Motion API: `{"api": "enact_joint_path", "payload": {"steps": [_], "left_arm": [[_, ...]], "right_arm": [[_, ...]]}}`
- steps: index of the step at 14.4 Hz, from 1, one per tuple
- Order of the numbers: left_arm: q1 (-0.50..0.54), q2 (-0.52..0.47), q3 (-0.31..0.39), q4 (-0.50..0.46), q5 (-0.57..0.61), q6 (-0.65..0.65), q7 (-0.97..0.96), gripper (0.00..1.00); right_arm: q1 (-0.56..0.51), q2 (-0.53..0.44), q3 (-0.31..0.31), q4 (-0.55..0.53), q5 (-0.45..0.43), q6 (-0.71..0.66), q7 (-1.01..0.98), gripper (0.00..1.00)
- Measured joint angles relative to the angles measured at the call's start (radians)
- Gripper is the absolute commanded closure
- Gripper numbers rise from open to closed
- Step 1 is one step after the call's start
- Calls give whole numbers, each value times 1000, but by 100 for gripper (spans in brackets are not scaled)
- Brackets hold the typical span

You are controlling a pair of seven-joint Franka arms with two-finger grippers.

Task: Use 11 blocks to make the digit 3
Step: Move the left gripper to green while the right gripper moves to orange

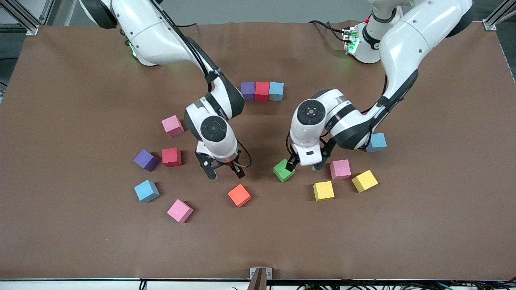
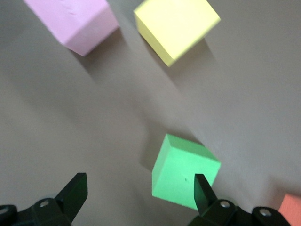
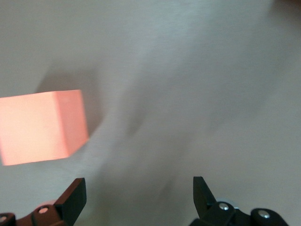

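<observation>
Three blocks already sit in a tight row on the worktop (image 1: 60, 249) — purple (image 1: 248, 90), red (image 1: 262, 91), light blue (image 1: 276, 91) — touching side to side, farther from the front camera than anything else; likely the first bar of the digit 3. The other blocks lie loose.

Toward the right arm's end: a pink block (image 1: 172, 125), a purple block (image 1: 145, 160) just beside a red block (image 1: 171, 157), a light blue block (image 1: 146, 191), another pink block (image 1: 179, 210).

Right gripper (image 1: 224, 172) — hangs low over bare worktop, jaws spread wide, nothing between them. An orange block (image 1: 239, 195) lies near it, nearer the camera; probably its next pick, though the jaws are not yet over it.

Left gripper (image 1: 303, 164) — also wide open, holding nothing. One fingertip (image 2: 203, 193) overlaps the edge of a green block (image 1: 284, 170); contact cannot be told. The block sits off to one side of the jaws, so I judge the approach needs re-centring.

Toward the left arm's end: a pink block (image 1: 340, 168), two yellow blocks (image 1: 323, 190) (image 1: 365, 181), and a light blue block (image 1: 377, 142) partly under the left arm.
</observation>
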Motion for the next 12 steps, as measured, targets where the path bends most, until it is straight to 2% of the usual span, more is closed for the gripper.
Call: {"api": "enact_joint_path", "payload": {"steps": [3, 5, 12], "left_arm": [[-6, 28, 3, 16, 0, 55, 89, 0], [-4, 52, 6, 33, 0, 75, 134, 0], [-23, 134, 7, 91, 0, 81, 150, 0]], "right_arm": [[0, 85, 0, 191, -1, -76, 0, 0], [0, 112, -4, 266, -10, -89, -3, 0], [-11, 189, -41, 313, -29, -18, -90, 0]]}}
